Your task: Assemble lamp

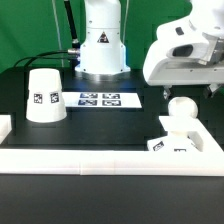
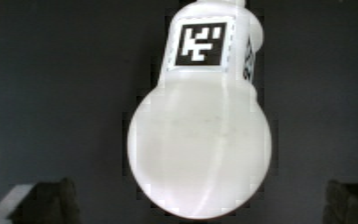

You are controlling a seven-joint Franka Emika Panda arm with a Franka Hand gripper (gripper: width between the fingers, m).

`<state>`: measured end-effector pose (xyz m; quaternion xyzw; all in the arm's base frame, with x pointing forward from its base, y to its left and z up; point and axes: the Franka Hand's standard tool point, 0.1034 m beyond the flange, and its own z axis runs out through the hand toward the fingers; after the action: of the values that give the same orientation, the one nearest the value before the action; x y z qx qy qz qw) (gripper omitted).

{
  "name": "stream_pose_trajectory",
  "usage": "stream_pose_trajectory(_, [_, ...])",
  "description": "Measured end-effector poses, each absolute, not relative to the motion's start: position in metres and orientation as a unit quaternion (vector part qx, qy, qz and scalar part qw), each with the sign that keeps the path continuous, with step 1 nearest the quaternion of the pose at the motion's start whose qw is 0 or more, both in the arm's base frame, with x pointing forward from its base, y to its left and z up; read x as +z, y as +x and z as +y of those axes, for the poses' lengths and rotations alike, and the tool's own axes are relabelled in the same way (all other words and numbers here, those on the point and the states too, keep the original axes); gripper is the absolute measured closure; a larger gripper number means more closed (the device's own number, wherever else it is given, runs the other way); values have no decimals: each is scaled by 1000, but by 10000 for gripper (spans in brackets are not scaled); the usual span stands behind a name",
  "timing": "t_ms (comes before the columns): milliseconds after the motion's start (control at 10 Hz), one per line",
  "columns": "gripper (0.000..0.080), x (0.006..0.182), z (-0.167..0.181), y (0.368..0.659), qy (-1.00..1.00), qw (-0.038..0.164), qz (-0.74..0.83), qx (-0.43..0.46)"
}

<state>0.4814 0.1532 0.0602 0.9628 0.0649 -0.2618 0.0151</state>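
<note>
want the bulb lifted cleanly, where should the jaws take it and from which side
Probably from above, closing across the bulb at its narrower tagged neck: the rounded end would slip, and the open gripper hangs over it.

Black table (image 1: 112,126), shade (image 1: 44,95), marker board (image 1: 98,99), base (image 1: 171,141)

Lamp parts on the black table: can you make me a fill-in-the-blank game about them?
The cone-shaped shade stands on the exterior view's ____ side.
The marker board lies between the shade and the round ____.
In the wrist view, the gripper holds its jaws ____, gripping nothing.
Missing words: left; bulb; open.
</note>
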Motion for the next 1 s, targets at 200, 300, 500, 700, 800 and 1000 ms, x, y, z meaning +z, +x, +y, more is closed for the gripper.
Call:
stream_pose_trajectory(200, [101,55,152,483,944,23,64,-324])
stream_pose_trajectory(300, [101,52,152,482,936,25,64,-345])
stream_pose_trajectory(500, [101,51,150,476,906,35,64,-418])
stream_pose_trajectory(700, [101,48,151,480,906,35,64,-418])
stream_pose_trajectory(800, [101,47,151,480,905,35,64,-419])
stream_pose_trajectory(1000, [101,45,150,478,905,35,63,-420])
